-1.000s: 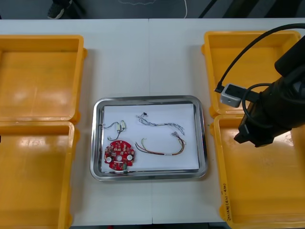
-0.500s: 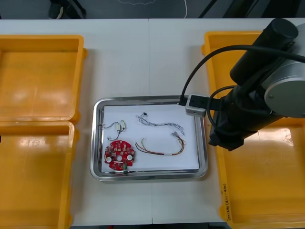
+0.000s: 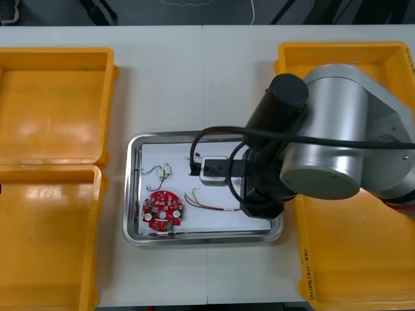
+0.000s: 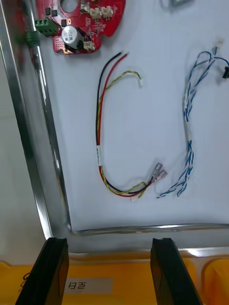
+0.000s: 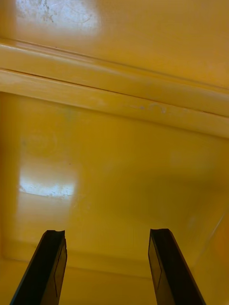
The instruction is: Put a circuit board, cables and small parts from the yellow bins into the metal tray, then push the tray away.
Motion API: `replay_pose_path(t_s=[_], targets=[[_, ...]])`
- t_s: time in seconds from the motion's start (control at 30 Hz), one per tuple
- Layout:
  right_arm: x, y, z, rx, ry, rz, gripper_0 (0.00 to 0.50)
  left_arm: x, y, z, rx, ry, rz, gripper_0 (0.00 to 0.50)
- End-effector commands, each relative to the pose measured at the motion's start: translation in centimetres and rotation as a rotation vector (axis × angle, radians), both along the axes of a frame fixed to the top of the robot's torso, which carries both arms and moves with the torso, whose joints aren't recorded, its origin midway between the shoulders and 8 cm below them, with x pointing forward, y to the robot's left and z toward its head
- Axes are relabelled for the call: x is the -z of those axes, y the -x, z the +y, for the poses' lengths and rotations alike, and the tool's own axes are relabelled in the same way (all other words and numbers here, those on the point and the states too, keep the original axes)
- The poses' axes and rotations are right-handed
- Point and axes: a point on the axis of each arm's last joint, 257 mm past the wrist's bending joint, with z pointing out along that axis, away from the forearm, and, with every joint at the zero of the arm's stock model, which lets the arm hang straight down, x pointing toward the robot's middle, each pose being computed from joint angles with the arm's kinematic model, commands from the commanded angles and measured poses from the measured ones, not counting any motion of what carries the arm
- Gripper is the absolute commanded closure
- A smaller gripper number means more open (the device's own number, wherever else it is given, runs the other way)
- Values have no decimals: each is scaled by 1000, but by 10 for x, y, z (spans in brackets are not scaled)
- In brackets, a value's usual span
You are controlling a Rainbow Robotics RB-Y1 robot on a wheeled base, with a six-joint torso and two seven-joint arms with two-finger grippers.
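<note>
The metal tray [image 3: 132,194] lies mid-table, white inside. It holds a round red circuit board [image 3: 162,210], small metal parts [image 3: 160,172] on thin wires and a red and yellow cable [image 3: 204,202]. My right arm [image 3: 324,149] reaches over the tray's right half and covers that part. In the right wrist view my right gripper [image 4: 107,271] is open, its fingers [image 4: 47,271] just outside the tray rim [image 4: 143,231]. Beyond the rim lie the red and yellow cable [image 4: 102,143], a twisted blue and white cable [image 4: 191,128] and the circuit board [image 4: 81,19]. My left gripper [image 5: 107,271] is open over bare yellow bin floor [image 5: 114,143].
Two yellow bins [image 3: 55,107] [image 3: 45,240] stand at the left of the table and two more [image 3: 343,65] [image 3: 356,259] at the right. White table shows beyond and in front of the tray. An orange bin edge [image 4: 119,286] lies under the right fingers.
My right arm has swung left, from above the right bins to over the tray's right half. The things in the tray have not moved.
</note>
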Motion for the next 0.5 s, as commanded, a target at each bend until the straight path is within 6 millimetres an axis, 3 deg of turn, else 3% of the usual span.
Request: replay_pose_path(t_s=[0.03, 0.5], targets=[[-6, 11, 36, -129, 16, -70, 0, -8, 7, 13, 96, -91, 14, 0], [25, 24, 69, -191, 45, -76, 0, -8, 7, 13, 96, -91, 14, 0]])
